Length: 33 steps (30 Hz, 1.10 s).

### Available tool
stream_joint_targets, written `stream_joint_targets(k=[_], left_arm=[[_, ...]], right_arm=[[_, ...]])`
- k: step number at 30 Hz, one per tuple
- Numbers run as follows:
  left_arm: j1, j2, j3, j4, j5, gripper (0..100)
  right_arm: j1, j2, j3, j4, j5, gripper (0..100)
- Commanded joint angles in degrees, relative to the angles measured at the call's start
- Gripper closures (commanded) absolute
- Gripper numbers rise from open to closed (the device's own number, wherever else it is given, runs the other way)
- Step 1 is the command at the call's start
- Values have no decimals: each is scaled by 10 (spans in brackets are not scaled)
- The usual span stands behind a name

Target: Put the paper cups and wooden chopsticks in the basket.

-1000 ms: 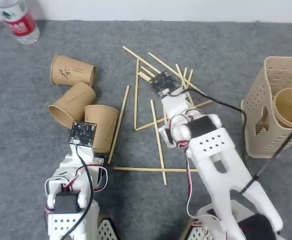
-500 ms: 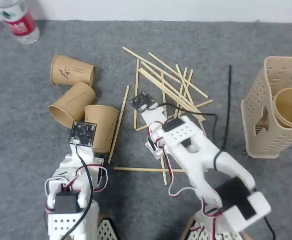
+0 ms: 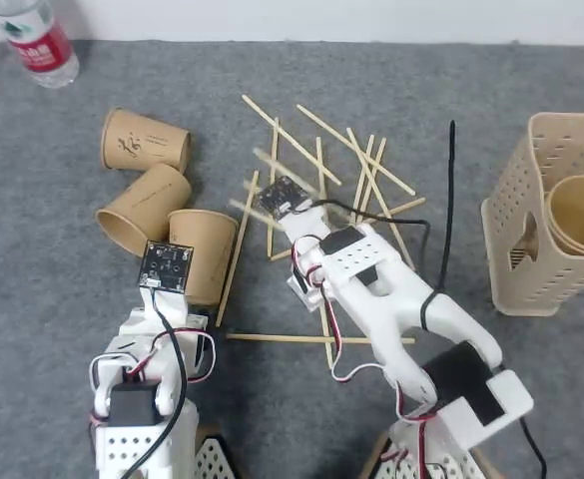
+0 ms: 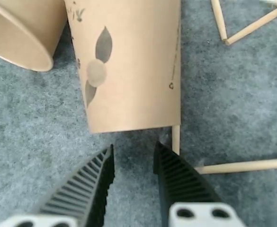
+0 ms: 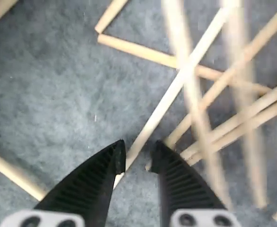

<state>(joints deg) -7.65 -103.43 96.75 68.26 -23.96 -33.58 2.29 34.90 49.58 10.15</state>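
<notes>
Right wrist view: right hand (image 5: 137,157), narrowly parted, straddles one wooden chopstick (image 5: 175,89), likely to pinch it; the chopsticks (image 3: 292,140) lie well apart from the basket (image 3: 516,215); paper cups (image 3: 144,140) farther off, left hand (image 4: 132,158) narrow, empty, beside one.

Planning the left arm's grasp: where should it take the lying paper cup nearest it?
Likely across the narrower base end of the paper cup, which points at the left gripper; it lies on its side, so come in low from the arm's side.
</notes>
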Motion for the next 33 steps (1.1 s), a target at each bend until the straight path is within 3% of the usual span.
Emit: stream_joint_targets(k=[1,11,15,21,27,33], left_arm=[[-3,-7,-3,8,-6,870],[-3,-7,-3,8,-6,870],[-3,-7,-3,8,-6,870],[-3,-7,-3,8,-6,870],[-3,-7,-3,8,-6,870],[-3,-7,-3,8,-6,870]], right_arm=[[10,1,-22,7,-3,995],[14,-15,-29,29,-2,992],[11,-65,-63,110,6,992],[15,-150,-125,246,118,992],[17,-171,-215,387,176,992],[85,-139,-287,486,224,992]])
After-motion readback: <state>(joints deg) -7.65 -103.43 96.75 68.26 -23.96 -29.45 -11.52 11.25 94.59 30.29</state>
